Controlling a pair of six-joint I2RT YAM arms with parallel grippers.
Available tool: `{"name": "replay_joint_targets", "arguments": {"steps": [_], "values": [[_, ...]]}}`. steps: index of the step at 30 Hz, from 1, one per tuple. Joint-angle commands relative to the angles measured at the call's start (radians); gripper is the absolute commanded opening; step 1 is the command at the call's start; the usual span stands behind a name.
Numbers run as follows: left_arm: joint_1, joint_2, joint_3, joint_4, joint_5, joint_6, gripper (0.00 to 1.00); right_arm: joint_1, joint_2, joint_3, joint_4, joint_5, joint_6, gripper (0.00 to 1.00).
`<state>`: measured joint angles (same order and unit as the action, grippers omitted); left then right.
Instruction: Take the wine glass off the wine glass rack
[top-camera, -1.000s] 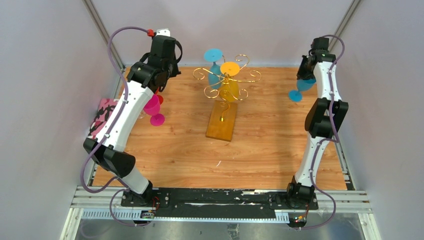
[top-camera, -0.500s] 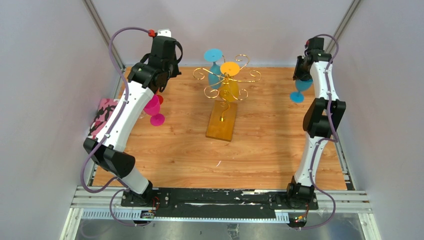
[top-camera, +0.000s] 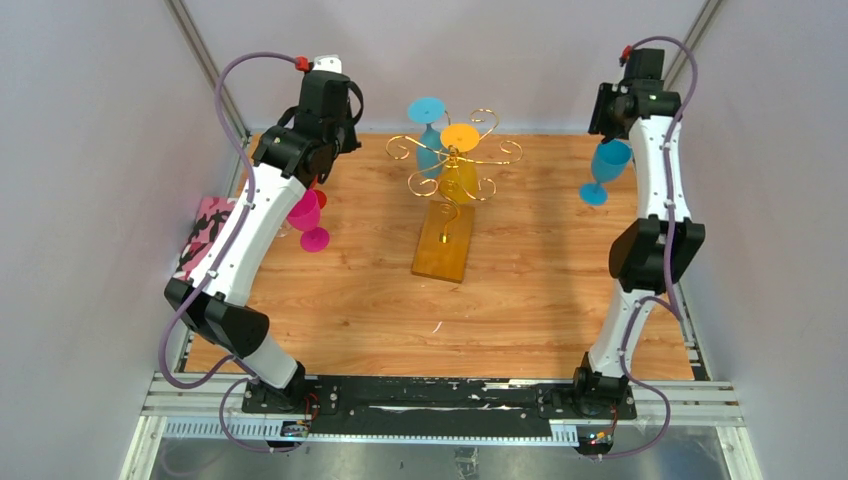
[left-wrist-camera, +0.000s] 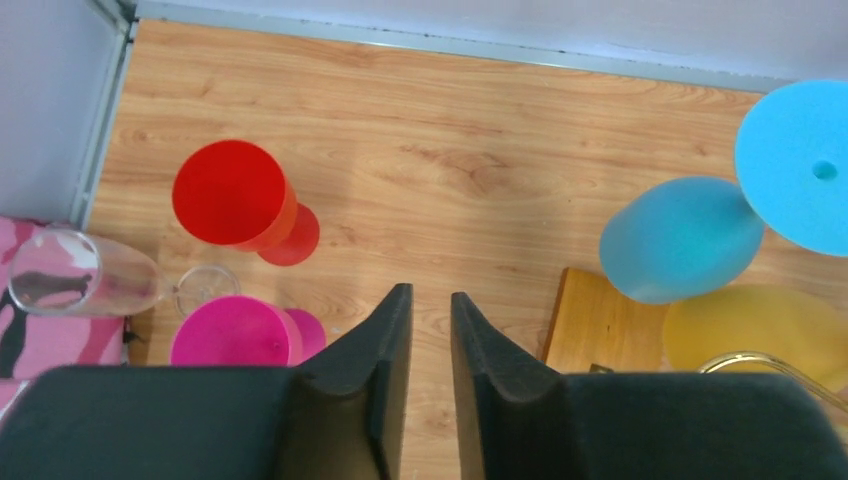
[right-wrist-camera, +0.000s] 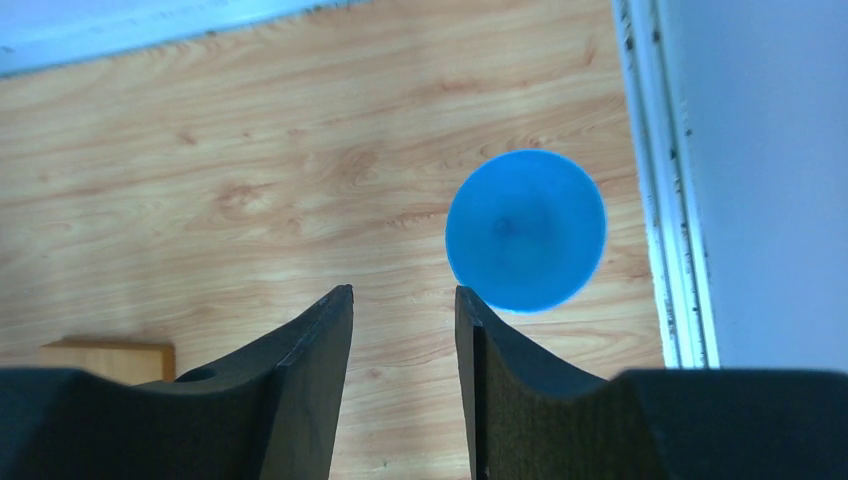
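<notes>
The gold wire wine glass rack (top-camera: 452, 165) stands mid-table on its amber base (top-camera: 445, 245). A blue wine glass (top-camera: 430, 140) and a yellow one (top-camera: 458, 172) hang upside down from it. In the left wrist view the same blue glass (left-wrist-camera: 680, 240) and yellow glass (left-wrist-camera: 760, 325) show at the right. Another blue wine glass (top-camera: 605, 165) stands upright on the table at the far right. My right gripper (right-wrist-camera: 403, 292) hovers above and just left of it (right-wrist-camera: 525, 230), open and empty. My left gripper (left-wrist-camera: 430, 295) is slightly open over bare wood, holding nothing.
A red glass (left-wrist-camera: 235, 195) and a magenta glass (left-wrist-camera: 235, 335) stand at the far left. A clear glass (left-wrist-camera: 90, 280) stands upright by a pink patterned cloth (left-wrist-camera: 40, 330). Grey walls and a metal rail (right-wrist-camera: 660, 200) close in the table's sides.
My right gripper has opened and risen off the blue glass, which stays standing on the table. My left gripper's jaws have parted a little; that arm has barely moved.
</notes>
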<state>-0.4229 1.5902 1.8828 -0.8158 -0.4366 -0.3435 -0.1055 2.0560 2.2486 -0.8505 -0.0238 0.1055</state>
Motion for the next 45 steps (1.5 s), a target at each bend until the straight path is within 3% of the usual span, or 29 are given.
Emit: {"name": "replay_joint_targets", "arguments": {"steps": [1, 4, 7, 8, 11, 18, 21, 37, 45], "values": [[-0.007, -0.029, 0.022, 0.061, 0.059, 0.017, 0.30, 0.007, -0.131, 0.003, -0.036, 0.053, -0.016, 0.47], [0.004, -0.033, 0.019, 0.127, 0.104, 0.016, 0.41, 0.008, -0.211, -0.044, -0.028, 0.077, -0.012, 0.47], [0.087, -0.050, -0.056, 0.287, 0.337, -0.072, 0.45, 0.011, -0.326, -0.148, 0.026, 0.080, 0.010, 0.47], [0.130, -0.056, -0.099, 0.372, 0.499, -0.160, 0.45, 0.012, -0.372, -0.194, 0.054, 0.071, 0.022, 0.47], [0.238, -0.037, -0.230, 0.649, 0.780, -0.397, 0.43, 0.015, -0.526, -0.341, 0.153, 0.040, 0.053, 0.48], [0.291, 0.162, -0.255, 1.112, 1.087, -0.834, 0.38, 0.024, -0.682, -0.437, 0.227, -0.050, 0.080, 0.50], [0.291, 0.243, -0.253, 1.293, 1.152, -1.043, 0.38, 0.030, -0.717, -0.463, 0.241, -0.061, 0.089, 0.50], [0.260, 0.285, -0.293, 1.325, 1.187, -1.118, 0.37, 0.049, -0.796, -0.535, 0.313, -0.136, 0.121, 0.49], [0.236, 0.268, -0.324, 1.126, 1.125, -0.961, 0.30, 0.050, -0.824, -0.553, 0.335, -0.142, 0.129, 0.49]]}}
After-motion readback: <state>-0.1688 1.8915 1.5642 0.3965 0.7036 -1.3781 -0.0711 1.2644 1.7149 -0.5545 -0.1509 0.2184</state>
